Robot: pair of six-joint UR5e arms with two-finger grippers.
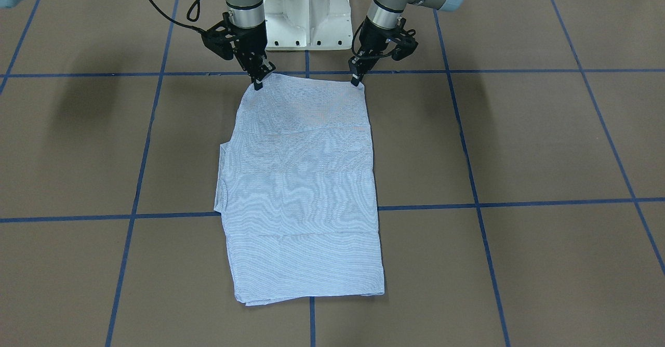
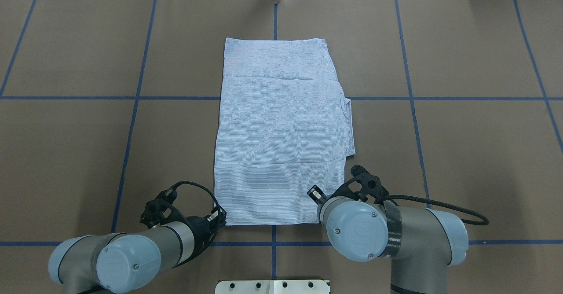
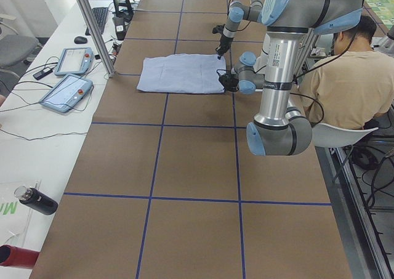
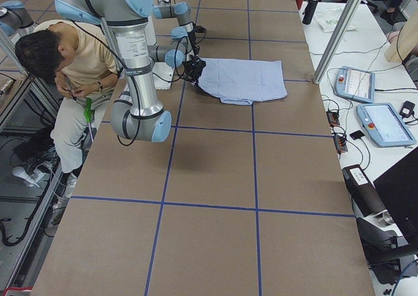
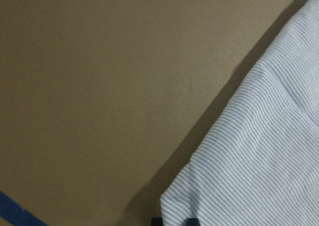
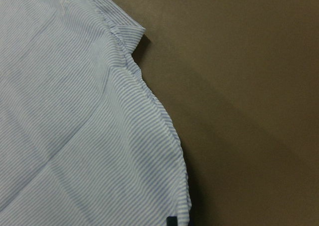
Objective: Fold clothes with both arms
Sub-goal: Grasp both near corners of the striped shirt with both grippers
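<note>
Left flank: a broad stretch of brown table (image 2: 66, 153), matte and paper-like, ruled by blue tape lines (image 2: 133, 109). There is plenty of room to swing outward on this side.
Left gripper: the left gripper (image 1: 356, 81) is down at the near left corner of the shirt, fingers still slightly open, closing on the fabric. Its wrist view shows striped cloth running over a dark fingertip (image 5: 192, 222) at the bottom edge.
Shirt: the shirt (image 2: 281, 131) lies flat mid-table, folded into a long rectangle that runs away from the robot and straddles the centre tape line. It has fine blue-and-white stripes and soft creases across its width (the stripes shimmer into moiré swirls on camera).
Edges: the left side is straight, and the far edge is square. The right side is stepped, with an under-layer jutting out about halfway along. The near edge stops just short of a cross tape line.
Right gripper: the right gripper (image 1: 258, 83) sits tilted on the near right corner, pinching the rounded hem there.
Right flank: more brown surface, reaching well out to the table's end.
Behind the wrists: the white pedestal (image 1: 306, 14) stands near both arms, so room is tight on that side.
</note>
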